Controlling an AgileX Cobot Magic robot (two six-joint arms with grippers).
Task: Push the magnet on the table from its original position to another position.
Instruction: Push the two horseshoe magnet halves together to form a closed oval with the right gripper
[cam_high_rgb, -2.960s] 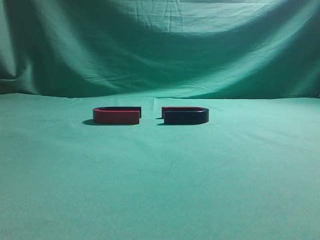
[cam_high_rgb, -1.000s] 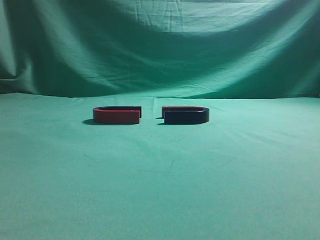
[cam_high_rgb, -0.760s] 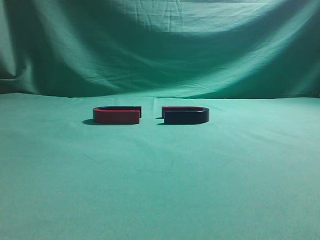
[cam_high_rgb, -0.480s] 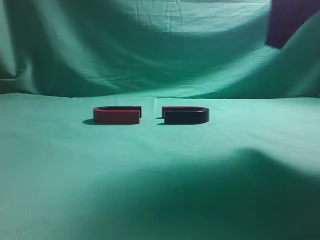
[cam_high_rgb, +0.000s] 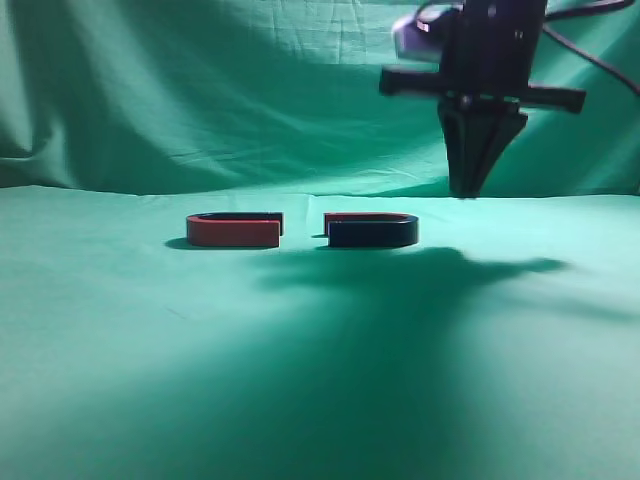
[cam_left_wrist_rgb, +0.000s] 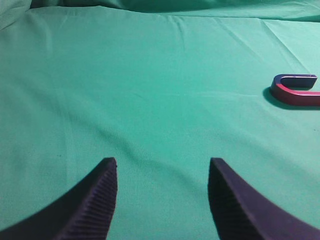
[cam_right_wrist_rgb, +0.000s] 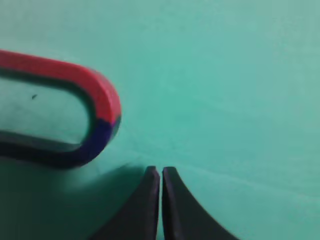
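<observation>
Green table (cam_high_rgb: 320, 380) bears the flat navy-and-red U-shaped magnet (cam_high_rgb: 371, 231); right tool (cam_high_rgb: 468, 190) closed, left tool (cam_left_wrist_rgb: 162, 172) open.

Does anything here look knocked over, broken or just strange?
Nothing stands out. Both magnets lie flat on the table: the dark magnet and the red magnet, open ends facing, a gap between. The right gripper hangs shut above, beside the dark one, touching nothing.

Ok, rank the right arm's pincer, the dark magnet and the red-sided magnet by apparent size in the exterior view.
1. Right pincer, clearly largest, though maybe nearer the camera.
2. Dark navy magnet and red-sided magnet: look alike in size, so unranked.
</observation>
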